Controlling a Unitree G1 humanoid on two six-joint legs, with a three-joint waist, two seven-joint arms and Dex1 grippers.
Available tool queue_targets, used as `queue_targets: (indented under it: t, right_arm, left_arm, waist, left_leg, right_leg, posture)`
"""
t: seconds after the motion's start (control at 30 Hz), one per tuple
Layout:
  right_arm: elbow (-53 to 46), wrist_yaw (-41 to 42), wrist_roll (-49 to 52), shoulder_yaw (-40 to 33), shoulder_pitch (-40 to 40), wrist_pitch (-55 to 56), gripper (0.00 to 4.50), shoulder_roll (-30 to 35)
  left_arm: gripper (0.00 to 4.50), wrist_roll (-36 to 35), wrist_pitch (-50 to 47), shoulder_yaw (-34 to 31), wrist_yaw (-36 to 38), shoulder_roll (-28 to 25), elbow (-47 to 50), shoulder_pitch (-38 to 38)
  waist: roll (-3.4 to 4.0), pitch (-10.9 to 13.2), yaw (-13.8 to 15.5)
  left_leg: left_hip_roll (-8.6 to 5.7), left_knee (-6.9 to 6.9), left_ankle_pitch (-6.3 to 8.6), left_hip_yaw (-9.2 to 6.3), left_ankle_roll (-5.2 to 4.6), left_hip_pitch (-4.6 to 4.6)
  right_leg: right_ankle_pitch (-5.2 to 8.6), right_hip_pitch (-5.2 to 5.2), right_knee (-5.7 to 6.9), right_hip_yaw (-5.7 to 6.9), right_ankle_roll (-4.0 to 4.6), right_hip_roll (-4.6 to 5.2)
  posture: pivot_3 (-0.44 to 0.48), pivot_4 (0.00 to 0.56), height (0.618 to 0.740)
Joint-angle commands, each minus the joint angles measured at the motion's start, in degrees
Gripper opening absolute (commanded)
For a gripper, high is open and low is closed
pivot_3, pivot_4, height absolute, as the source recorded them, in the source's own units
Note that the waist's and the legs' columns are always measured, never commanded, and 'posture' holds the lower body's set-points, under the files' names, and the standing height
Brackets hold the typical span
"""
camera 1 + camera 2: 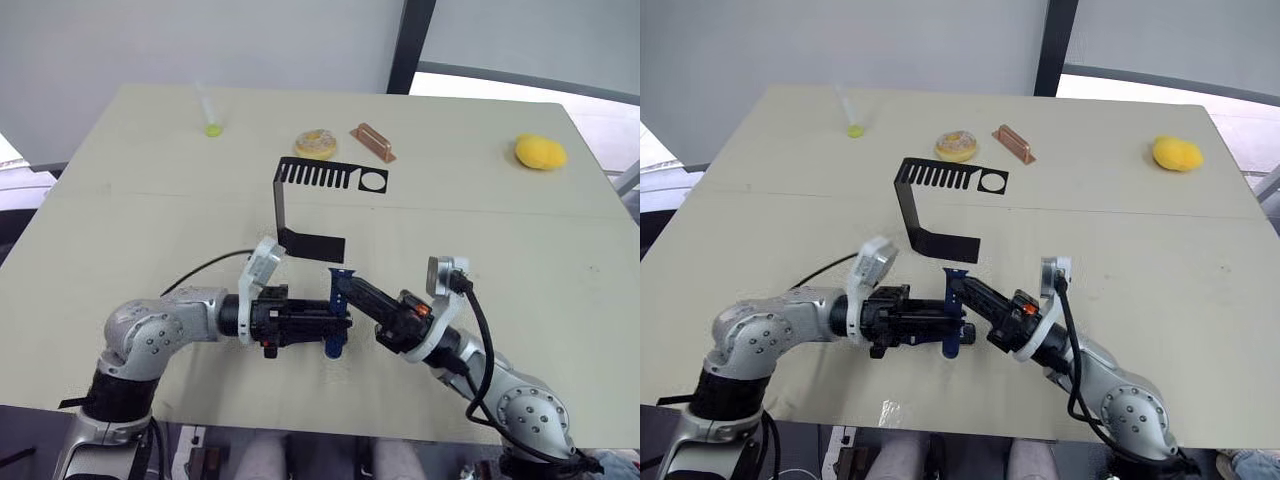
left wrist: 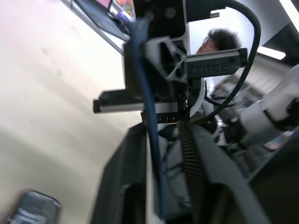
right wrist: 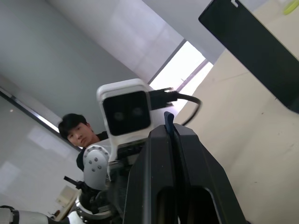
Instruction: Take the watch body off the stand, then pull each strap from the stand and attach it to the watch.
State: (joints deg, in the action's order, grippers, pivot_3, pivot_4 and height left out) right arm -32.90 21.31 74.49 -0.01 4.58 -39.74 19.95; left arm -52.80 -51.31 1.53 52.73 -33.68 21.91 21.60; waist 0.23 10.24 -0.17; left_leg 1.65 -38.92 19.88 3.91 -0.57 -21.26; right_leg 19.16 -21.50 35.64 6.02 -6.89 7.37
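The left gripper [image 1: 335, 322] and right gripper [image 1: 345, 283] meet low in the centre of the head view, forearms angled inward, the right jaws closed on a dark blue strap [image 1: 337, 312] and the left jaws opening. The left wrist view alone shows the watch body [image 2: 33, 211] lying on the desk [image 1: 520, 260] at its lower-left corner, while the right wrist view catches a person [image 3: 77, 132] behind. The stand [image 1: 312, 205] sits upright just above the grippers.
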Motion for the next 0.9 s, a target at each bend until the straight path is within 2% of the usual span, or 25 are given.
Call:
queue_targets:
  t: [0.03,0.1,0.2,0.27,0.47,0.7,0.9]
  right_arm:
    - [-5.5,6.0,-5.2,-2.1,0.6,2.0,0.0,5.2]
    - [-7.0,9.1,-10.0,-3.1,-0.2,3.9,0.0,9.1]
    - [-8.1,13.0,-16.1,-5.5,-3.3,7.5,0.0,13.6]
    - [-8.1,14.2,-18.4,-8.2,-5.7,9.6,0.0,15.2]
    - [-7.9,18.7,-23.4,-12.4,-12.5,13.2,0.0,18.7]
    - [-8.8,19.9,-26.1,-11.8,-15.4,13.9,0.0,19.1]
    - [-10.2,19.6,-25.5,-13.3,-17.7,13.3,0.0,19.7]
  left_arm:
    - [3.35,11.5,17.8,-1.9,7.6,-3.9,-1.3,-2.7]
    - [4.37,21.7,33.6,-0.2,13.7,-7.2,-5.9,-4.4]
    - [4.45,30.7,46.8,1.6,17.0,-10.0,-12.3,-5.8]
    - [4.45,33.4,49.8,2.7,16.8,-9.7,-14.4,-6.3]
    - [4.45,38.3,47.2,8.7,10.6,-2.4,-15.3,-6.1]
    - [4.45,44.1,43.9,15.6,5.9,4.8,-17.1,-3.0]
    - [4.45,45.9,42.3,17.6,4.7,7.3,-18.8,-1.7]
  waist:
    - [0.0,0.0,0.1]
    - [0.0,0.0,0.2]
    - [0.0,0.0,0.6]
    - [-0.01,0.0,1.4]
    - [-0.04,0.0,1.7]
    - [-0.04,0.0,1.6]
    - [-0.05,0.0,1.6]
  left_leg:
    - [-0.01,0.0,0.0,0.05,0.0,-0.01]
    - [-0.01,0.02,0.0,0.11,0.0,-0.01]
    - [-0.04,0.07,0.03,0.22,-0.02,-0.01]
    - [-0.02,0.06,0.06,0.24,-0.09,-0.01]
    - [-0.1,-0.11,0.19,0.26,-0.33,-0.03]
    - [-0.02,-0.14,0.16,0.36,-0.29,0.03]
    - [-0.02,-0.16,0.17,0.35,-0.29,0.03]
  right_leg:
    - [0.0,-0.03,-0.02,0.09,0.0,-0.02]
    - [0.0,-0.05,-0.06,0.13,0.0,-0.06]
    - [0.0,-0.08,-0.14,0.13,0.0,-0.08]
    - [0.0,-0.08,-0.14,0.11,0.0,-0.02]
    - [-0.09,0.02,-0.13,0.09,-0.17,0.15]
    - [-0.11,0.02,-0.08,0.09,-0.2,0.06]
    - [-0.11,0.02,-0.09,0.09,-0.2,0.06]
  posture:
    - [0.0,0.15,0.74]
    - [0.0,0.15,0.74]
    - [0.0,0.15,0.74]
    - [0.0,0.15,0.74]
    - [0.0,0.15,0.74]
    - [0.0,0.15,0.74]
    - [0.0,0.15,0.74]
